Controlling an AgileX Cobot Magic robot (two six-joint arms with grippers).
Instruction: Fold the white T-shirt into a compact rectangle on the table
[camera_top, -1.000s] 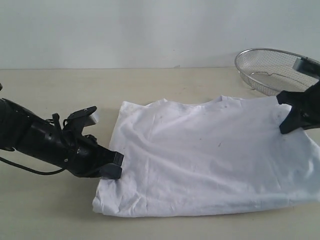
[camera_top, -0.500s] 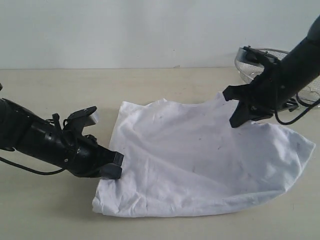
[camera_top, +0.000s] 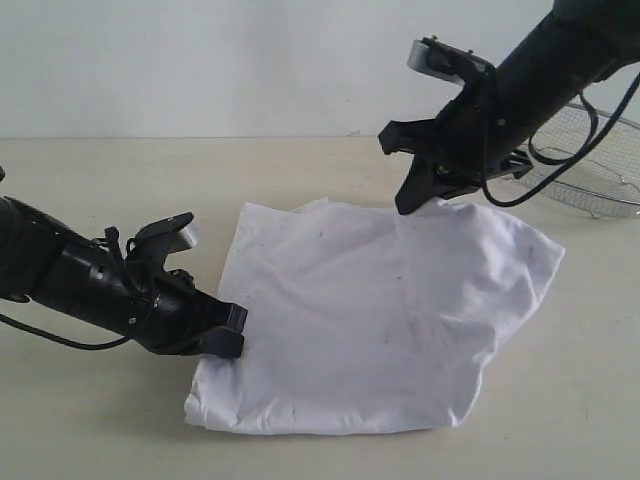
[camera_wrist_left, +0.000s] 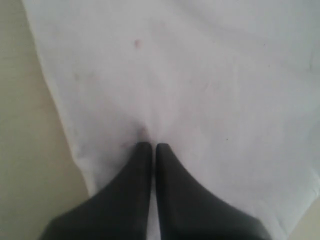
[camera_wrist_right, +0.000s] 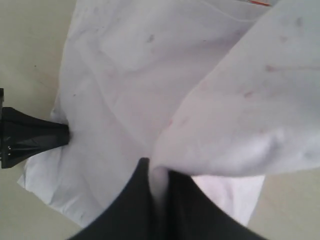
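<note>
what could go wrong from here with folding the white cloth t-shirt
The right gripper holds only a thin pinch of the raised edge of the white cloth T-shirt; it could slip out and the flap land crooked. The left gripper anchors one spot at the opposite edge, so a pull might drag the shirt across the pale beige table.

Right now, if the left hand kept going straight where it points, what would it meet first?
The white T-shirt: the left hand is at its edge, and only more cloth seems to lie ahead.
</note>
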